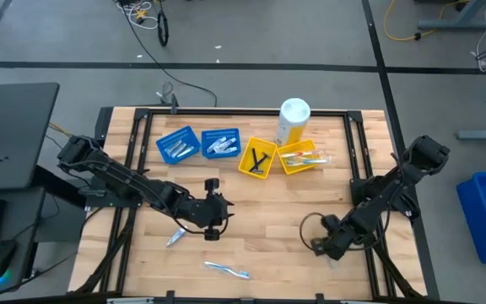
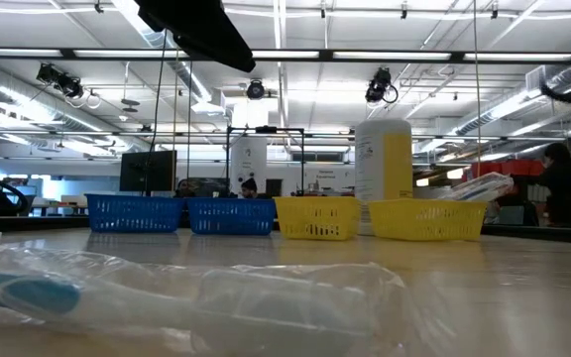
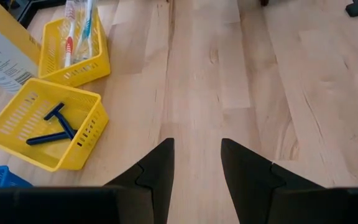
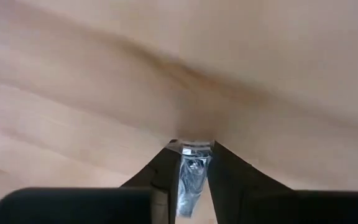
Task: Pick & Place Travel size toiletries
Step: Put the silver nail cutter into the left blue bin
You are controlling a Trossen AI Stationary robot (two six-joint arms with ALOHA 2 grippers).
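My right gripper [image 1: 321, 246] is low over the table's near right part, shut on a small silvery tube [image 4: 193, 171]. My left gripper [image 1: 213, 218] is open and empty above the table's middle; its wrist view [image 3: 196, 180] shows bare wood between the fingers. A small silvery tube [image 1: 175, 238] lies flat on the table near my left gripper. A wrapped pale blue toothbrush [image 1: 227, 270] lies near the front edge and fills the low view's foreground [image 2: 167, 288]. Two dark blue razors [image 3: 53, 127] lie in a yellow tray [image 3: 17, 149], and toothbrushes [image 3: 79, 28] lie in another yellow tray [image 3: 98, 65]. My right gripper pinches the small silvery tube between its two fingers [image 4: 224, 171], which point down at the table. The tube's end [image 4: 194, 149] shows at the fingertips, close to the wood. Whether it rests on the table I cannot tell.
Two blue trays [image 1: 177, 145] [image 1: 220, 143] with white tubes and two yellow trays [image 1: 257, 159] [image 1: 299, 158] stand in a row at the back. A tall yellow bottle with a white cap [image 1: 293, 121] stands behind them. Bare wood lies between the two grippers.
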